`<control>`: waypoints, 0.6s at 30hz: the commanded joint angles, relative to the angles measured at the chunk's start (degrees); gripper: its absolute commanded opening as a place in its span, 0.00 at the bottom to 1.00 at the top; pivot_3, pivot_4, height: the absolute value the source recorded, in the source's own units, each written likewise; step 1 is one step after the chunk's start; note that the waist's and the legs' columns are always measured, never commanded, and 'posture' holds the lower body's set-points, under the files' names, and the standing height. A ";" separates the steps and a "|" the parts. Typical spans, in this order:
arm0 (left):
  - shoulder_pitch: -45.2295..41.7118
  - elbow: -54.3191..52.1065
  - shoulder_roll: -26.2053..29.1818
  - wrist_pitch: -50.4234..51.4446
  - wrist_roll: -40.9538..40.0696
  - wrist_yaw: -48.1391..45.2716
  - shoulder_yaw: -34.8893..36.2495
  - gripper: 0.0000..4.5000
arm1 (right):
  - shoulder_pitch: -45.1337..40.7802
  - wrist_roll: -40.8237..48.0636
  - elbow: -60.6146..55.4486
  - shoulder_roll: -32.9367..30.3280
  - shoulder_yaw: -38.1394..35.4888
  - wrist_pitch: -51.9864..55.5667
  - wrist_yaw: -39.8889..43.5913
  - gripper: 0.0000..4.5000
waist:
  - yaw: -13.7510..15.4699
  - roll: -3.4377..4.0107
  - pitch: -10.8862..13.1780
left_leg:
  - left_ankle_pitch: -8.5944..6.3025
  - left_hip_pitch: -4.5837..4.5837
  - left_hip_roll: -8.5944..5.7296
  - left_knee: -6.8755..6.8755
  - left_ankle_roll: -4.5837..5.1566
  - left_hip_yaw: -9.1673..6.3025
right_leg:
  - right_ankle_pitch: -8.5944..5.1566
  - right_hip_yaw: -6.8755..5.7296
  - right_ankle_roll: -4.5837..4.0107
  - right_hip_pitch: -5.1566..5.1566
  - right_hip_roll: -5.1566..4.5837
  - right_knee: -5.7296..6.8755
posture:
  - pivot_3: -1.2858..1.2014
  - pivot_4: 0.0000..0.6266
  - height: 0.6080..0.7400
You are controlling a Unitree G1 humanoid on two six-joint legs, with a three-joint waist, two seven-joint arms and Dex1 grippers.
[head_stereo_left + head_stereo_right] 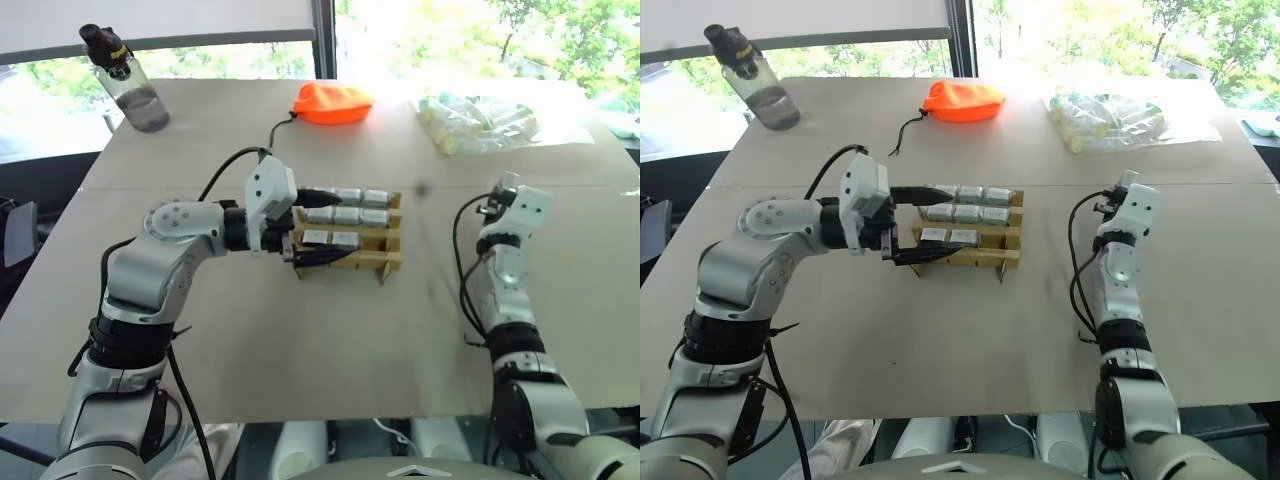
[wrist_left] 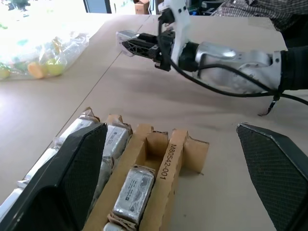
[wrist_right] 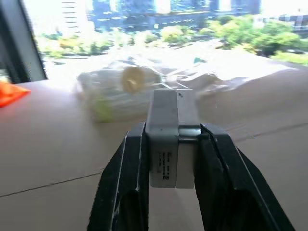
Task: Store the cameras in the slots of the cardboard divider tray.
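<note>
The tan tabletop (image 1: 300, 340) carries everything, and both arms reach out over it. Beyond the right hand (image 3: 174, 144) lies a clear plastic bag (image 1: 478, 122) of pale tubes at the far edge, well apart from the hand. An orange pouch (image 1: 332, 102) sits farther off than the left hand (image 1: 312, 228), and a clear water bottle (image 1: 128, 82) with a black cap stands at the far corner on the left hand's side. The cardboard divider tray (image 1: 362, 259) lies right at the left hand, whose two black fingers (image 2: 72, 173) stand spread wide with the near end of the tray between them; in the left wrist view one finger overlaps the tray's filled side and the other hangs clear over bare tabletop on the tray's other side. Silver-grey cameras (image 1: 346, 216) fill the tray's two far rows, and two more sit in the near row, leaving the end slot on the right hand's side open. The right hand is raised above the tabletop, well to the right of the tray, its fingers pinching one camera (image 3: 169, 139) by its sides; the block stands upright between them with a small printed label facing the wrist camera.
</note>
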 commanded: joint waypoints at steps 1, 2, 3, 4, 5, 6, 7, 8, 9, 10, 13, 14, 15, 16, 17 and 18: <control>0.04 -0.38 1.53 -1.10 -0.29 -0.52 1.46 1.00 | 2.58 10.02 -12.04 -5.31 2.22 7.79 18.70 0.16 | 0.11 0.01 0.01 | 0.00 0.00 0.00 0.00 0.00 0.00 | 0.00 0.00 0.00 0.00 0.00 -0.01 | 0.52 0.24 0.89; 0.04 -0.25 1.91 -1.20 -0.30 -0.71 1.52 1.00 | 3.48 12.49 -15.12 -7.32 3.16 10.81 23.48 0.16 | 0.29 0.03 0.04 | 0.00 -0.02 0.00 0.01 0.00 -0.01 | 0.00 -0.01 0.00 0.00 -0.01 -0.01 | 0.52 0.24 0.89; 0.00 -0.08 2.24 -1.28 -0.35 -0.91 1.56 1.00 | 4.20 15.46 -18.10 -9.17 3.94 13.99 28.24 0.16 | 0.43 0.03 0.04 | 0.00 -0.01 -0.01 0.01 0.01 -0.02 | 0.00 -0.01 0.00 0.00 -0.01 -0.01 | 0.52 0.24 0.89; 0.02 0.00 2.66 -1.35 -0.44 -1.18 1.67 1.00 | 4.86 18.43 -21.12 -11.30 4.71 17.24 33.05 0.16 | 0.46 0.04 0.04 | 0.00 -0.02 0.00 0.01 0.01 -0.05 | 0.00 -0.05 0.00 0.00 0.00 -0.01 | 0.52 0.24 0.89; 0.08 0.05 3.03 -1.43 -0.51 -1.42 1.81 1.00 | 5.24 20.31 -23.38 -13.28 5.47 19.88 37.05 0.16 | 0.48 0.05 0.05 | -0.01 0.02 0.01 0.01 0.01 -0.04 | 0.00 -0.04 0.00 0.00 0.02 0.01 | 0.52 0.24 0.89; 0.15 0.10 3.38 -1.52 -0.52 -1.61 1.95 1.00 | 5.42 21.42 -25.06 -14.94 6.17 21.68 40.49 0.16 | 0.58 0.05 0.05 | -0.01 0.03 0.02 0.01 0.01 -0.04 | 0.00 -0.04 0.00 0.00 0.03 0.05 | 0.52 0.24 0.89; 0.19 0.23 3.77 -1.66 -0.48 -1.90 2.04 1.00 | 5.34 21.70 -26.25 -16.87 7.35 23.54 43.90 0.16 | 0.68 0.04 0.05 | -0.01 0.02 0.04 0.01 0.01 -0.07 | 0.00 -0.06 -0.01 0.00 0.06 0.05 | 0.52 0.24 0.89; 0.24 0.33 4.17 -1.78 -0.47 -2.18 2.11 1.00 | 5.12 21.53 -27.08 -18.49 8.56 24.83 46.75 0.16 | 0.72 0.04 0.05 | -0.01 0.03 0.05 0.00 0.01 -0.08 | 0.00 -0.08 -0.01 0.00 0.07 0.05 | 0.52 0.24 0.89; 0.28 0.50 4.62 -2.02 -0.34 -2.51 2.18 1.00 | 4.16 21.01 -27.44 -19.89 10.37 25.86 50.05 0.16 | 1.15 0.03 0.05 | -0.01 0.03 0.05 0.01 0.02 -0.08 | 0.00 -0.09 -0.01 0.00 0.08 0.05 | 0.52 0.24 0.89; 0.30 0.65 5.04 -2.26 -0.29 -2.78 2.24 1.00 | 2.98 20.73 -27.52 -20.70 11.72 27.03 52.55 0.16 | 1.23 0.02 0.06 | -0.01 0.02 0.04 0.02 0.02 -0.08 | 0.00 -0.23 -0.01 0.00 0.08 0.05 | 0.52 0.24 0.89; 0.35 0.85 6.07 -2.76 -0.33 -3.33 2.53 1.00 | -1.79 18.64 -25.25 -20.13 14.99 27.88 57.18 0.16 | 1.23 0.01 0.07 | -0.01 0.01 0.02 0.05 0.03 -0.07 | 0.00 -0.29 -0.01 0.00 0.05 0.05 | 0.52 0.24 0.89; 0.37 0.86 6.24 -2.83 -0.33 -3.42 2.58 1.00 | -2.77 18.18 -24.52 -19.72 15.45 27.93 57.89 0.16 | 1.24 0.00 0.07 | -0.01 0.00 0.01 0.06 0.03 -0.08 | 0.00 -0.30 -0.01 0.00 0.05 0.05 | 0.52 0.24 0.89; 0.46 0.78 6.47 -2.84 -0.35 -3.54 2.67 1.00 | -3.90 17.47 -23.36 -19.13 15.95 27.51 58.71 0.16 | 1.30 0.00 0.07 | -0.01 -0.01 0.01 0.07 0.03 -0.09 | 0.00 -0.33 -0.01 0.00 0.06 0.06 | 0.52 0.24 0.89; 0.52 0.74 6.60 -2.85 -0.36 -3.62 2.72 1.00 | -4.61 16.88 -22.53 -18.68 16.15 27.15 59.32 0.16 | 1.35 -0.01 0.07 | -0.01 -0.04 0.00 0.07 0.03 -0.12 | 0.00 -0.36 -0.01 0.00 0.05 0.04 | 0.52 0.24 0.89; 0.76 0.42 6.89 -2.76 -0.48 -3.69 2.98 1.00 | -6.05 15.43 -20.63 -18.13 16.95 26.49 60.10 0.16 | 1.52 -0.01 0.07 | -0.01 -0.06 0.00 0.08 0.03 -0.15 | 0.00 -0.39 -0.01 0.00 0.05 0.02 | 0.52 0.24 0.89; 0.97 0.18 7.17 -2.71 -0.52 -3.73 3.22 1.00 | -7.59 13.95 -18.45 -17.42 17.63 25.55 60.73 0.16 | 1.54 -0.03 0.07 | -0.01 -0.11 0.00 0.08 0.03 -0.19 | 0.00 -0.46 -0.01 0.00 0.03 -0.02 | 0.52 0.24 0.89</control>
